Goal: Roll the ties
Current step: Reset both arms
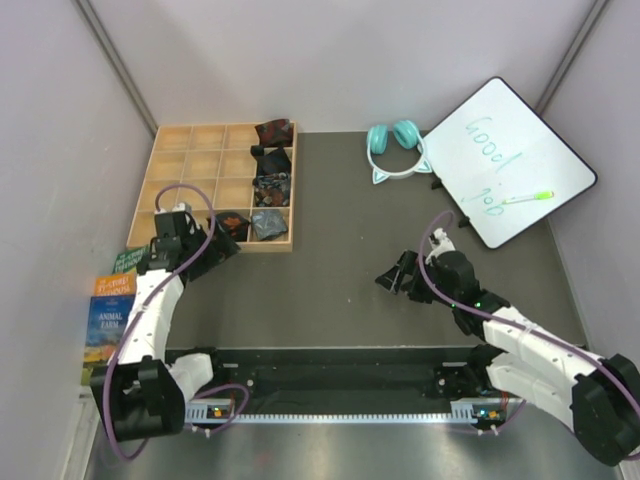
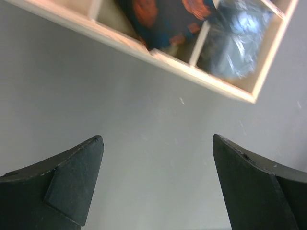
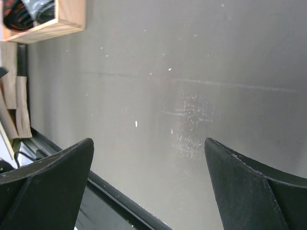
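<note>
Several rolled ties sit in the compartments of a wooden tray (image 1: 185, 160): a dark red one (image 1: 274, 131), a black one (image 1: 272, 160), a grey-blue one (image 1: 268, 223) and a black one with orange-red blotches (image 1: 232, 222). My left gripper (image 1: 225, 245) hovers open just in front of the tray's near edge. In the left wrist view its fingers (image 2: 76, 177) frame bare table, with the blotched tie (image 2: 163, 17) and the grey-blue tie (image 2: 237, 36) beyond. My right gripper (image 1: 392, 275) stands open over the table's middle, holding nothing (image 3: 148, 143). The tray's corner (image 3: 57, 24) shows far off.
Teal cat-ear headphones (image 1: 397, 145) lie at the back. A whiteboard (image 1: 510, 160) with a green marker (image 1: 528, 198) leans at the back right. Books (image 1: 108, 320) lie at the left edge. A black rail (image 1: 330, 375) runs along the near edge.
</note>
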You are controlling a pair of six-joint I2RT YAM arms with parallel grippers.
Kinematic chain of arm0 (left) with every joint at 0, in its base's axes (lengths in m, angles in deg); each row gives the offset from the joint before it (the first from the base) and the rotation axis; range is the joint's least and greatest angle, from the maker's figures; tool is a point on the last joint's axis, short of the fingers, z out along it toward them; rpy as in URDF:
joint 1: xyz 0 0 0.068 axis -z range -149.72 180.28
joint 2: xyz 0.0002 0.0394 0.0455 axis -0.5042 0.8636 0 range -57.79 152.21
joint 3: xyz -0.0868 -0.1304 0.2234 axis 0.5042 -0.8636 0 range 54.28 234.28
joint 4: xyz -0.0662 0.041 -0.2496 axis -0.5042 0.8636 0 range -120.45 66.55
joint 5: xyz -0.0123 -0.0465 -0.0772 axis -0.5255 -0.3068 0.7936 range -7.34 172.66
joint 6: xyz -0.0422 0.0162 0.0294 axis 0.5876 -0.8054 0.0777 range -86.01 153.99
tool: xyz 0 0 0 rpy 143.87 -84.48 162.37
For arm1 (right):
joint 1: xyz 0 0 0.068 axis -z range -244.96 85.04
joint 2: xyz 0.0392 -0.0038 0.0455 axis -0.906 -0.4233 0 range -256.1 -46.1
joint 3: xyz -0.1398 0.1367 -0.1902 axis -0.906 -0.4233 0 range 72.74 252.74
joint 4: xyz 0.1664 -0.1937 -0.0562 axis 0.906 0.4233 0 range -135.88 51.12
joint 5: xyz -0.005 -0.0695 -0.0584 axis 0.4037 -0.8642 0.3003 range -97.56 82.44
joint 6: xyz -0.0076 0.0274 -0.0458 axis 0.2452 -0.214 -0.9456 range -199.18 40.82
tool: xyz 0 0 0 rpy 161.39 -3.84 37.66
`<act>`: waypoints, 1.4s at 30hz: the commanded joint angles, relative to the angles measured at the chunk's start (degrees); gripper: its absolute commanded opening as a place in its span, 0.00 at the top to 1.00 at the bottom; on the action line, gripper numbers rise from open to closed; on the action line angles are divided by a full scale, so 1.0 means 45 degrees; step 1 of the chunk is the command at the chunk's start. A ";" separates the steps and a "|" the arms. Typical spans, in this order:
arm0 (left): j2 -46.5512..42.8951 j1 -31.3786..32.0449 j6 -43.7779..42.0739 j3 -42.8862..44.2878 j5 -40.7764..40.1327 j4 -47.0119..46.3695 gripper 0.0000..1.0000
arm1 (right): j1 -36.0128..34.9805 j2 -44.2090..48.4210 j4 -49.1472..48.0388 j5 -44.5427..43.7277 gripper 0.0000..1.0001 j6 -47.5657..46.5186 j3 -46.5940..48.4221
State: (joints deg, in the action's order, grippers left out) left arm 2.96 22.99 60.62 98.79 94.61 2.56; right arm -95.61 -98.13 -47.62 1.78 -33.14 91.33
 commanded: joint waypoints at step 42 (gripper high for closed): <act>-0.8949 0.2557 -0.2461 -0.1571 -0.1502 -0.1829 0.01 | 0.3804 -0.3008 -1.0691 -0.5560 0.01 -0.9897 -0.1632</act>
State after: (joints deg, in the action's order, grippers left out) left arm -36.42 33.81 51.20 90.18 89.10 -5.48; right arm -79.26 -110.56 -91.20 -32.05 -76.20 81.12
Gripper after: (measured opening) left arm 0.991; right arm 0.990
